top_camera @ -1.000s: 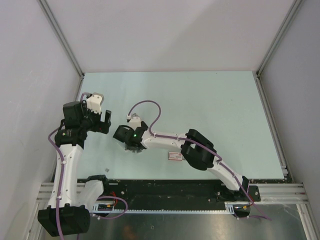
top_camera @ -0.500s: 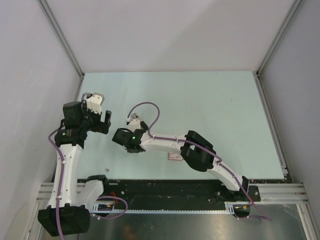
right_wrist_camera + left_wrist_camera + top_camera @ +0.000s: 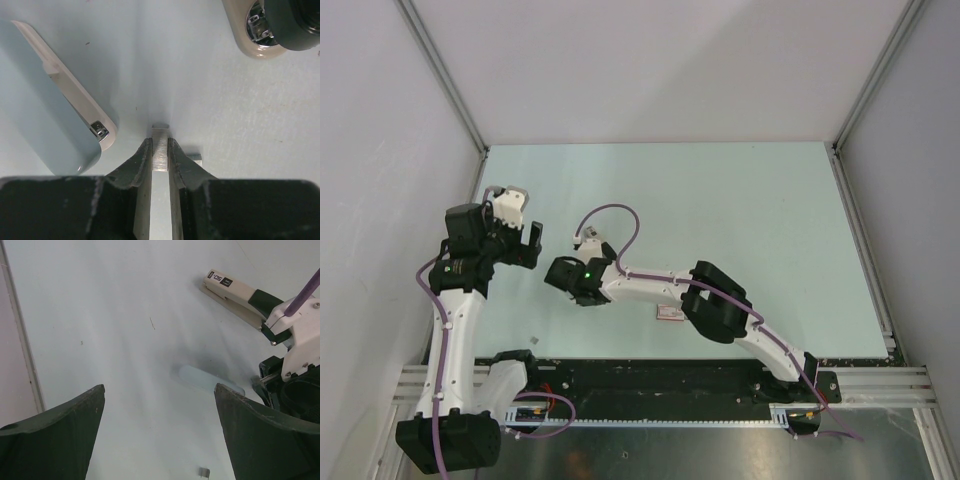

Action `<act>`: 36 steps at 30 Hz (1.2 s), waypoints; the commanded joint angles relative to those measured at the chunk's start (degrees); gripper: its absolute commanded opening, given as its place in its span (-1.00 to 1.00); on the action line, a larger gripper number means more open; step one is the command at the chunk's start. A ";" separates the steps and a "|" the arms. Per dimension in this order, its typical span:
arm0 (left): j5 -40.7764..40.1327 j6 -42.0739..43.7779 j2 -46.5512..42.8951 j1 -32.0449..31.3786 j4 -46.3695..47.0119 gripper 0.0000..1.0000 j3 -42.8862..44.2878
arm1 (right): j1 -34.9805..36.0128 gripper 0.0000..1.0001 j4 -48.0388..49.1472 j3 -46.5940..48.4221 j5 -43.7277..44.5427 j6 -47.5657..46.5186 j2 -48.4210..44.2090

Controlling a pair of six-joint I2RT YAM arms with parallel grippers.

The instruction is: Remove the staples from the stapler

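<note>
1. The staples (image 3: 160, 152): one silvery strip, low centre of the right wrist view, pinched tight between the fingers of the right gripper (image 3: 159, 141). Whether its far end touches the table (image 3: 740, 200) I cannot tell.
2. The stapler (image 3: 50, 110): one pale-blue shell at the left of that view, near the strip but apart from it.
3. One tiny loose metal bit (image 3: 196, 159) sits just right of the fingers.
4. There's a second one, a beige stapler (image 3: 235, 290), upper right of the left wrist view. Its black label carries white characters too small to read.
5. The left gripper (image 3: 159, 390) hangs spread wide above the table.
6. One red-and-white box (image 3: 669, 313), low centre of the top view, lettering unreadable.
</note>
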 commanded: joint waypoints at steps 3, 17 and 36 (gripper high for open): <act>2.56 0.58 -0.92 0.58 0.04 0.91 0.42 | -0.28 -0.67 -3.39 2.60 1.93 -1.28 0.35; 2.90 0.74 -0.81 0.57 -0.18 0.91 0.33 | 0.01 -1.00 0.29 -3.31 8.92 -3.35 -11.05; 4.07 -0.27 -0.41 0.60 -0.52 0.90 0.60 | 0.25 -1.00 -15.72 -36.82 17.42 21.82 -35.58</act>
